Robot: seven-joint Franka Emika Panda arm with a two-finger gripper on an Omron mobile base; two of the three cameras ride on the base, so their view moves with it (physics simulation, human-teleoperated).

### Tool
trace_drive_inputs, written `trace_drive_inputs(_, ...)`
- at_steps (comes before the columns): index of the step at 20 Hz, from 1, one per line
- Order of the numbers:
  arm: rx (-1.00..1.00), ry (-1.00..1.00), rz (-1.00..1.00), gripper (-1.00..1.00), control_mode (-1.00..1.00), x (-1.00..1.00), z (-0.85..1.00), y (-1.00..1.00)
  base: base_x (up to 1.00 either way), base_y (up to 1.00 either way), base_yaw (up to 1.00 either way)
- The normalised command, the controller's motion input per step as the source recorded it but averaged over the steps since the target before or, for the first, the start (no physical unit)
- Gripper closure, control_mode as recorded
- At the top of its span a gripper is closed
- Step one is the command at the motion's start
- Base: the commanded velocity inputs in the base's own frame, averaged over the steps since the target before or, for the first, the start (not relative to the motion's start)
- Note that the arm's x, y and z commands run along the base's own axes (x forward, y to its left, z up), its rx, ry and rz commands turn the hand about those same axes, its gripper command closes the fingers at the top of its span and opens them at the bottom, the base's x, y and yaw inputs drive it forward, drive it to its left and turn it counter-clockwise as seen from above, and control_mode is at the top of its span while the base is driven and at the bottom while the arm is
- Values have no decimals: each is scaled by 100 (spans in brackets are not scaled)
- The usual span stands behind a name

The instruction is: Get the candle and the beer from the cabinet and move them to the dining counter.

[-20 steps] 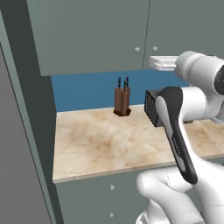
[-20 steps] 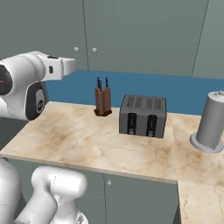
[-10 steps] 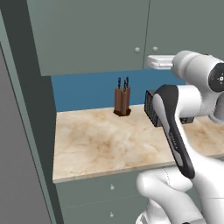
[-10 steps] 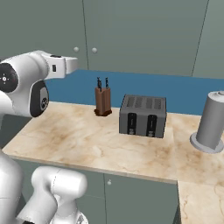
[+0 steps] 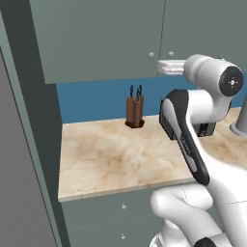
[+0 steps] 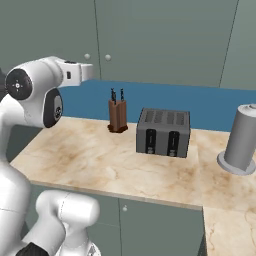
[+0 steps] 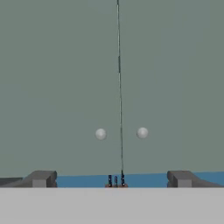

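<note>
Claw [image 7: 112,179] slightly higher and nearer the cabinet [image 5: 144,38] knobs

Base pair flanking; hand facing cabinet [image 7: 65,65].

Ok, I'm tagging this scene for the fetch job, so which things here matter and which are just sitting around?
Part of the job:
- cabinet, doors closed, knobs facing the hand
- gripper, open, empty, aimed at the door seam

Just lying about:
- knife block
- toaster
- grey canister
- marble worktop

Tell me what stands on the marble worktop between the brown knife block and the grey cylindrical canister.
A dark grey four-slot toaster stands between the knife block and the canister, seen in the right base view.
</note>
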Motion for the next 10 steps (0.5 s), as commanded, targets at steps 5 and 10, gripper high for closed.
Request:
trace_drive_inputs(5, 0, 0, 2, -100, -100, 26, -9, 0, 0, 0, 0)
trace_drive_inputs(10, -2, 0, 0, -100, -100, 30, -14, 6, 0, 0, 0)
